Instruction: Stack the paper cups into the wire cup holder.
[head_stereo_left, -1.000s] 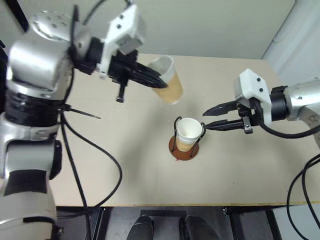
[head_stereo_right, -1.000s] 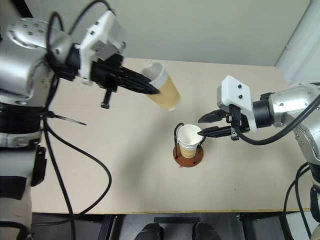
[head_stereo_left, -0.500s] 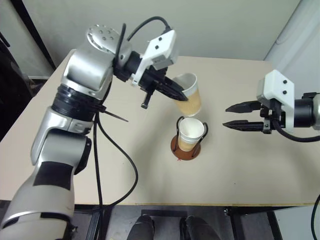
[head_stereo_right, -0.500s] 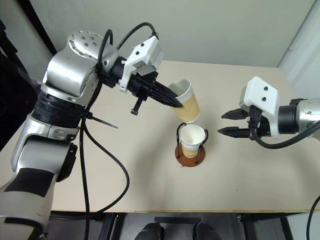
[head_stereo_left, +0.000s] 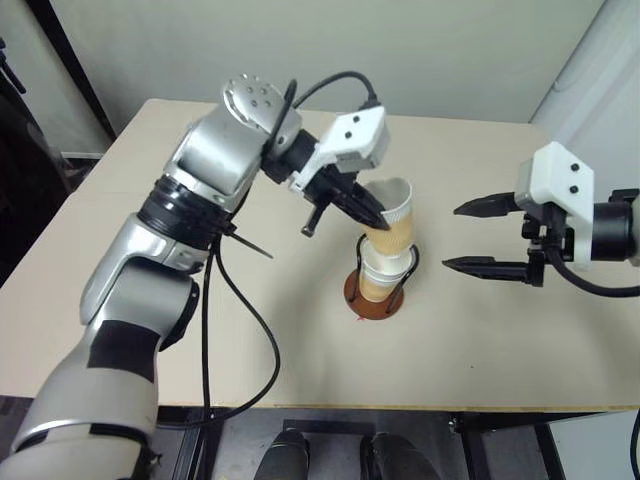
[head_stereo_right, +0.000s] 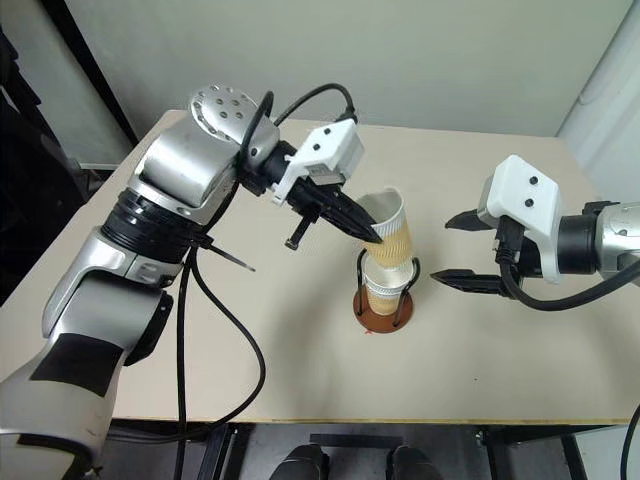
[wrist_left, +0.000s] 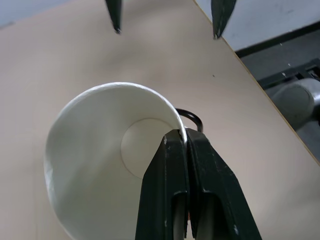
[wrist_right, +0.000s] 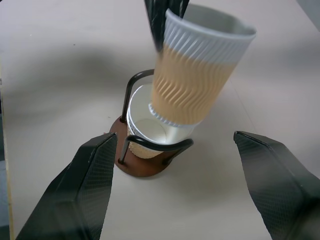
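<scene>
The left gripper (head_stereo_left: 378, 217) is clamped on the rim of a ribbed paper cup (head_stereo_left: 393, 222), one black finger inside the white wall and one outside; the left wrist view shows the two fingers (wrist_left: 176, 180) pressed together over the rim edge, with the cup's white interior and round bottom open to the camera. The head views show this held cup tilted, its bottom just entering the mouth of a second paper cup (head_stereo_left: 375, 280) that stands in the wire cup holder (head_stereo_right: 383, 316). The right wrist view gives the contact more exactly: the held cup's lower edge sits inside the rim of the seated cup on one side, leaning, not yet pushed down level. That view also shows the holder's black wire loops (wrist_right: 131, 90) rising on either side of the seated cup from the reddish-brown disc base (wrist_right: 142, 167). The right gripper (head_stereo_left: 478, 236) stands to the right of the holder, jaws wide apart and holding nothing, clear of both cups; its two finger tips appear across the table in the left wrist view. The holder rests near the middle of the pale table (head_stereo_left: 500, 340).
</scene>
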